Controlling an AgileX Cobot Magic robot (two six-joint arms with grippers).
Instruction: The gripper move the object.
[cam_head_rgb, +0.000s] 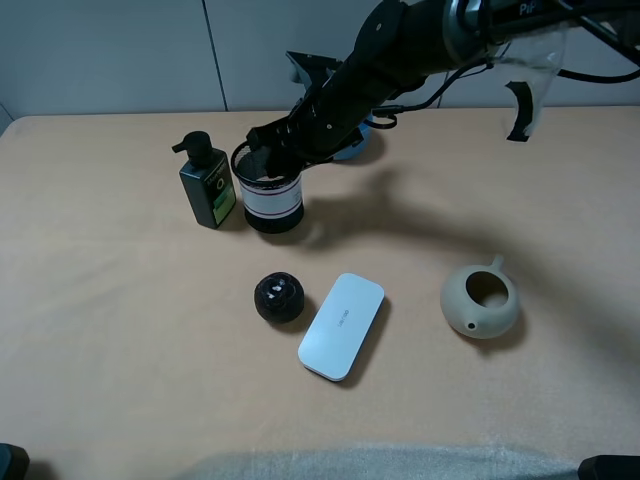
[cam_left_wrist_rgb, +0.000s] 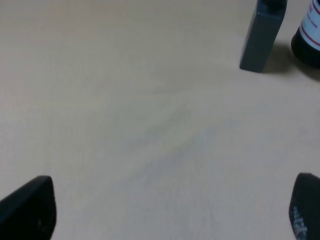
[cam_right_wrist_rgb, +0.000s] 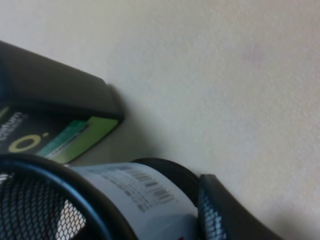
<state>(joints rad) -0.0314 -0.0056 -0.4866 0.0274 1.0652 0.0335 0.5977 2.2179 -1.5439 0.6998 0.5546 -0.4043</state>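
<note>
A beige cloth-covered counter (cam_head_rgb: 120, 330) ran up to a pale grey panelled wall. The pen cup (cam_head_rgb: 272, 200) stood upright at the back of the counter, left of centre, just beside a dark pump bottle (cam_head_rgb: 208, 185) on its left. The right arm reached across the middle and set the right hand (cam_head_rgb: 270, 145) at the cup's rim.

The right wrist view showed what the high view could not: a printed barcode on the cup's white band (cam_right_wrist_rgb: 135, 192), and the bottle's green label with a yellow ring and small writing too blurred to read. In that view one dark finger (cam_right_wrist_rgb: 217, 217) lay against the outside of the band. The other finger was down inside the cup, but I could not tell whether the hand pinched the wall.

White letters beginning "Pi" showed on the arm at the top edge of the high view. The left wrist view caught the bottle's plain side and the cup's red stripes, with the left hand (cam_left_wrist_rgb: 172, 212) spread wide over bare cloth.

Nearer the front lay a black ball (cam_head_rgb: 279, 297), a white flat case (cam_head_rgb: 342, 325) with tiny illegible print, and a beige pot (cam_head_rgb: 481, 300).
</note>
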